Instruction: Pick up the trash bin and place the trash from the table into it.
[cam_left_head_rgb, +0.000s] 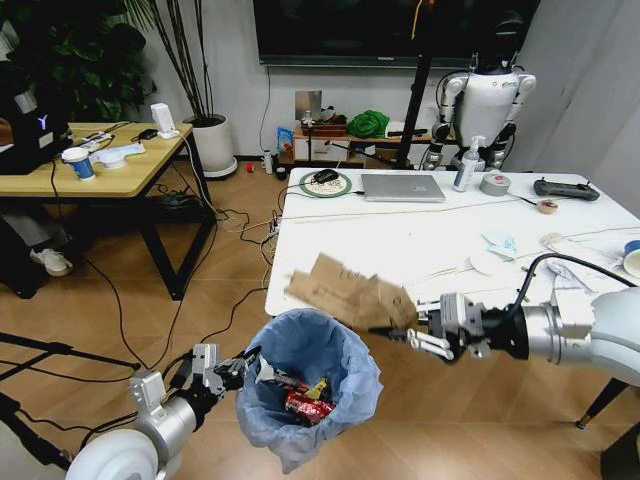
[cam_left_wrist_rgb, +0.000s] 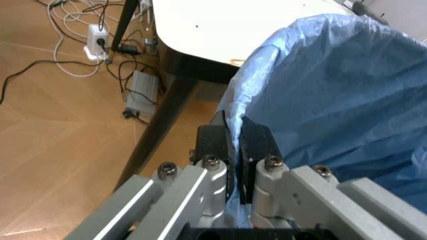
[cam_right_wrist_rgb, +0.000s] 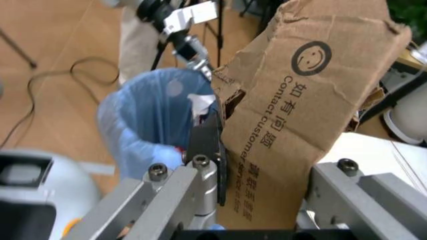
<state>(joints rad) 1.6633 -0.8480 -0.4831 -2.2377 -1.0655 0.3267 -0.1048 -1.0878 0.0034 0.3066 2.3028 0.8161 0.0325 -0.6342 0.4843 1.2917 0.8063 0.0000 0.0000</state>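
our right pincer (cam_left_head_rgb: 408, 338) clamps the creased brown cardboard (cam_left_head_rgb: 350, 292) beside the round trash bin (cam_left_head_rgb: 310, 385); our left pincer (cam_left_head_rgb: 228, 368) pinches its crinkly blue liner rim.

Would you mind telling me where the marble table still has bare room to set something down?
The table is bare across its middle, between the laptop at the back and its front edge. The right end is crowded with white papers, cables and a tape roll.
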